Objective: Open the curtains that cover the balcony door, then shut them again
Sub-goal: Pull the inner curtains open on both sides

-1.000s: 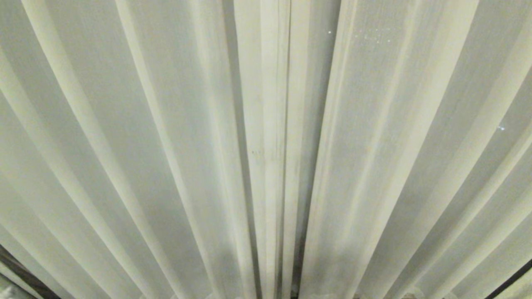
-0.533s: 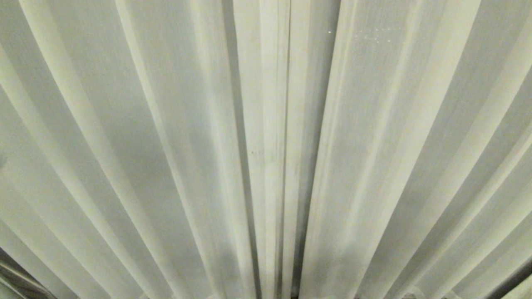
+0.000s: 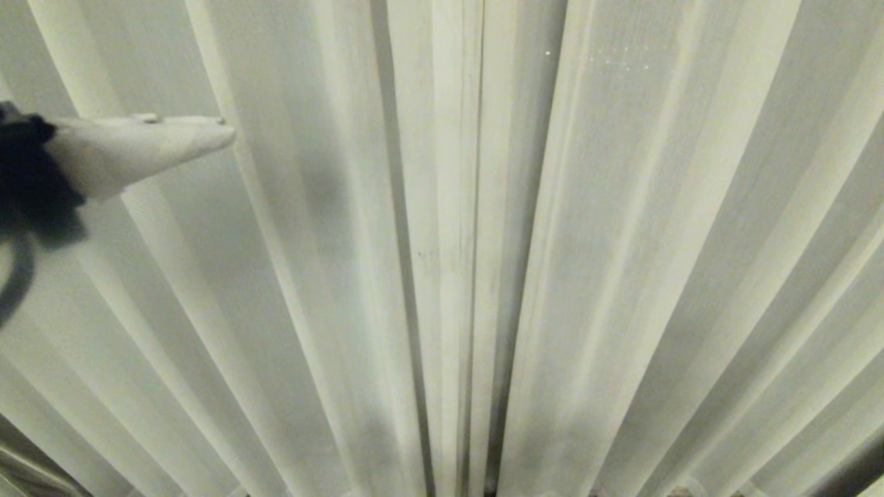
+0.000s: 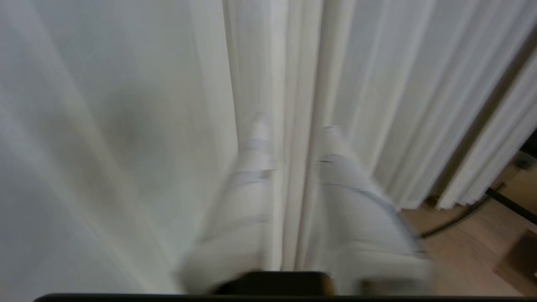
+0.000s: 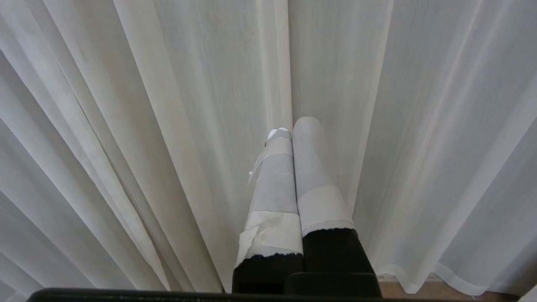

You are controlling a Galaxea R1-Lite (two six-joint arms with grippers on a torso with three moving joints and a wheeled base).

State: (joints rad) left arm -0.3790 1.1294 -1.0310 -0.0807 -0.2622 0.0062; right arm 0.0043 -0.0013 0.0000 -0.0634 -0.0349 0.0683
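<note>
The cream-white pleated curtains (image 3: 621,241) hang drawn together and fill the head view, their two panels meeting at a narrow dark seam (image 3: 478,241). The balcony door is hidden behind them. My left gripper (image 3: 222,130), its fingers wrapped in white tape, reaches in from the left edge, short of the seam. In the left wrist view this gripper (image 4: 295,128) is open, a gap showing between its blurred fingers (image 4: 340,167), with the curtains (image 4: 105,126) just ahead. My right gripper (image 5: 293,126) is shut and empty, close to the curtains (image 5: 188,105); it is outside the head view.
Wooden floor (image 4: 461,256) shows below the curtain hem, with a black cable (image 4: 455,220) lying across it and a dark object (image 4: 522,260) at the edge. A strip of floor (image 5: 419,290) also shows under the hem near the right gripper.
The left gripper has swung up into the head view from the left side, and its fingers have parted. The curtains and the right gripper have not moved.
</note>
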